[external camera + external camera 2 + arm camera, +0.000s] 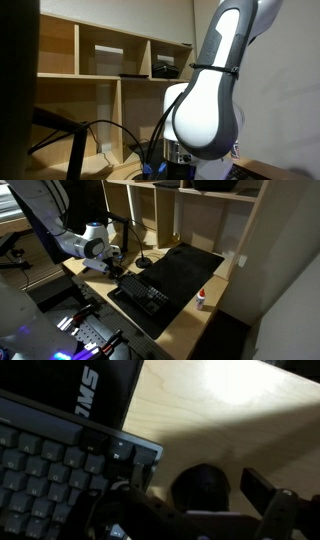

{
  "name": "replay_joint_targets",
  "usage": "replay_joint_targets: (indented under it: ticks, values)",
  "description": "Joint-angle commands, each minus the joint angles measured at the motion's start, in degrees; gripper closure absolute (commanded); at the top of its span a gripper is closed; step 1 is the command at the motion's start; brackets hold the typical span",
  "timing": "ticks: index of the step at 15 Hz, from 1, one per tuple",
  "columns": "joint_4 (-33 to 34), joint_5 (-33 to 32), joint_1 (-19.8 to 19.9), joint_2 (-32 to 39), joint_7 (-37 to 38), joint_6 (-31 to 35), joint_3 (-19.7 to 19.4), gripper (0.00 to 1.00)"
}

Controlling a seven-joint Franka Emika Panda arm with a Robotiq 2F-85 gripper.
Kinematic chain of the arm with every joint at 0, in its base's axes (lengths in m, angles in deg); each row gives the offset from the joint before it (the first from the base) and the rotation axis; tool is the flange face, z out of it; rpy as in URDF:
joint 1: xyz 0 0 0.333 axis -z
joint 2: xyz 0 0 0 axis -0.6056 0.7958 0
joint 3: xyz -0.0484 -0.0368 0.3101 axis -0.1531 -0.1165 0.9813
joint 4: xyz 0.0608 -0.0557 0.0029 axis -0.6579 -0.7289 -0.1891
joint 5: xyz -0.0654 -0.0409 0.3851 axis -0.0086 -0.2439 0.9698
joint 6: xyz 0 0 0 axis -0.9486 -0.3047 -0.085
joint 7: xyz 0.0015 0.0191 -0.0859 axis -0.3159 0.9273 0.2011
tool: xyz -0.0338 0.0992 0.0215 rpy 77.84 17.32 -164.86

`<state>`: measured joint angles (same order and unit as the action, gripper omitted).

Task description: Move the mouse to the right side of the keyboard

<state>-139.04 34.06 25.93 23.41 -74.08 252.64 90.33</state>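
- Black and glossy, your mouse (200,482) shows in the wrist view as a low rounded dome. It sits on the pale wood counter (230,410), just beside the keyboard's corner.
- Your keyboard (50,460) is a flat dark slab with rows of small square keys and a paler rim that catches the light.
- In an exterior view the keyboard (145,292) lies on the black mat (190,265), along the counter edge nearest the arm. You cannot see the mouse there, because the wrist covers it.
- Your gripper (198,505) hangs low over the mouse with its jaws spread, one finger (262,490) on either side of the dome. It holds nothing, and you cannot tell whether a pad touches the mouse.
- A small white bottle (202,299) with a red cap stands on bare wood beside the mat, towards the opposite counter edge and well apart from the gripper.
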Motion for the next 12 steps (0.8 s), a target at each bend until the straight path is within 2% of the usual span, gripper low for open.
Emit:
replay_joint_targets:
  ticks: [1, 2, 8, 9, 10, 12]
  values:
    - [-0.2, -0.1, 0.3, 0.0, 0.0, 0.1, 0.3, 0.00]
    - [-0.2, -0.1, 0.3, 0.0, 0.0, 0.1, 0.3, 0.00]
    - [-1.6, 1.9, 1.5, 0.4, -2.8, 10.9, 3.7, 0.00]
    - [8.9, -1.9, -3.4, 1.4, 3.1, 0.0, 0.4, 0.00]
    - [0.4, 0.2, -0.1, 0.0, -0.1, 7.1, 2.4, 0.00]
    - [5.8, -1.0, -1.9, 0.0, 2.1, 2.5, 1.7, 0.00]
